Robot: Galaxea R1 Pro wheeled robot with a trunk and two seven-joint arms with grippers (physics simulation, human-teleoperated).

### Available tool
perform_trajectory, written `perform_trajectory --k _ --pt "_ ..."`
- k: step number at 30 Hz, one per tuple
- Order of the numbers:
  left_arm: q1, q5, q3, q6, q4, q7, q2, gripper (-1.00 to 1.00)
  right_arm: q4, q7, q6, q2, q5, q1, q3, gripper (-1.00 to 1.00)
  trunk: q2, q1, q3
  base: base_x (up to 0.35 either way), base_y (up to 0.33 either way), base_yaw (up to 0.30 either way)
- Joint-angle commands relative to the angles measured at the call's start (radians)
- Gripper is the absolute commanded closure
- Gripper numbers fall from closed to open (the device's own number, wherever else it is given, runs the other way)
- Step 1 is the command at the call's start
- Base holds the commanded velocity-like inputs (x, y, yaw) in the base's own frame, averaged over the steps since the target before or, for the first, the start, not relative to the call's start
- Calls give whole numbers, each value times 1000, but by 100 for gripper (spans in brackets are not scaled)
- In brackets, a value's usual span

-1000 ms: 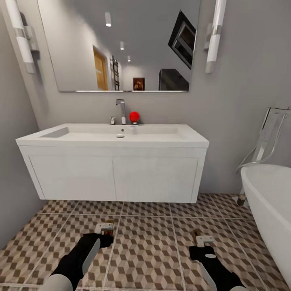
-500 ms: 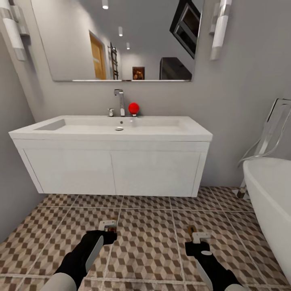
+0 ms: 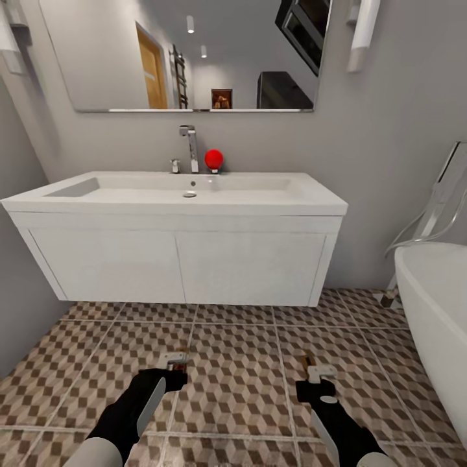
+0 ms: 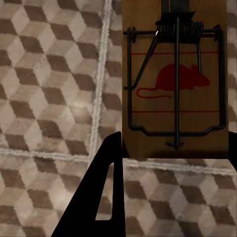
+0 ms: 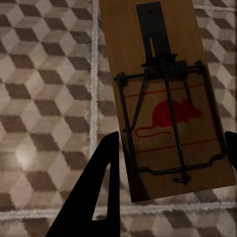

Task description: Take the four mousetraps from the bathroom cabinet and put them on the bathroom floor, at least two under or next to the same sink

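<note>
light: even, bright | shadows: soft | wrist views: slightly blurred | head view: edge distortion

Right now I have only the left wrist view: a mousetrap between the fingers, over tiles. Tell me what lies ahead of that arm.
Observer: The bathroom sink stands straight ahead in the head view. The left gripper, with its mousetrap, is short of the sink's front.
Operator: Report the other arm.
Observer: The right gripper holds a second mousetrap between its fingers.
Operator: Name any obstacle on that side.
Observer: A white bathtub sits to the right of the right arm.
</note>
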Motion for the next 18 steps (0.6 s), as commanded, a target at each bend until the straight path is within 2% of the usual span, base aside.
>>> perform_trajectory --k 1,9,18 --pt "0 9 -3 3 -2 10 1 100 -5 -16 7 0 -3 0 7 100 -1 0 -5 0 0 0" --pt "0 9 -2 0 -4 10 2 100 -10 -36 8 1 -2 0 9 100 -3 4 -36 0 0 0" --pt "0 9 -2 -1 -5 10 1 100 -11 -37 8 0 -2 0 10 100 -3 4 -36 0 0 0"
